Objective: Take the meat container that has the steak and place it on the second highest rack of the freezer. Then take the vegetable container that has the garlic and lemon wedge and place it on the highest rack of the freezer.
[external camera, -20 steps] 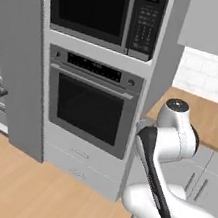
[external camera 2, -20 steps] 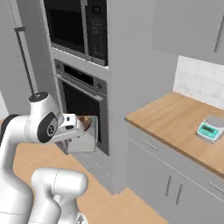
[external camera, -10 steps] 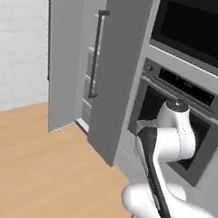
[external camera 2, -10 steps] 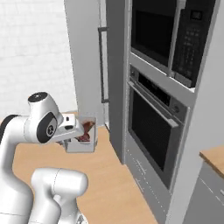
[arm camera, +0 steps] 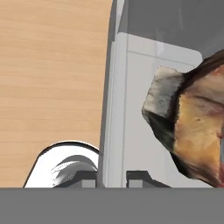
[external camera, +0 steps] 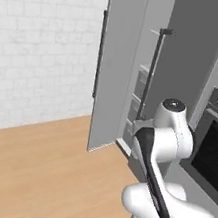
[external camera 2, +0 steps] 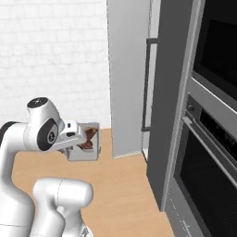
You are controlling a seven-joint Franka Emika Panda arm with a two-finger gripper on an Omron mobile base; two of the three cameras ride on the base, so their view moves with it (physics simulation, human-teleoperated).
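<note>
First container in transit — meat container (external camera 2: 84, 147) clamped at its near rim in the pincer (arm camera: 112, 177), carried in the air beside the arm's elbow, steak (arm camera: 192, 127) lying inside, large and close in the hand view. Freezer (external camera: 136, 80) just ahead with its door swung open, white shelf edges faintly visible within. Not yet racked: still to lift onto the second highest rack, then fetch the vegetable container for the highest rack — likely under halfway.

The steak (arm camera: 192, 127) runs off the hand view's right edge; the freezer (external camera: 150, 88) interior is mostly hidden behind its door.
</note>
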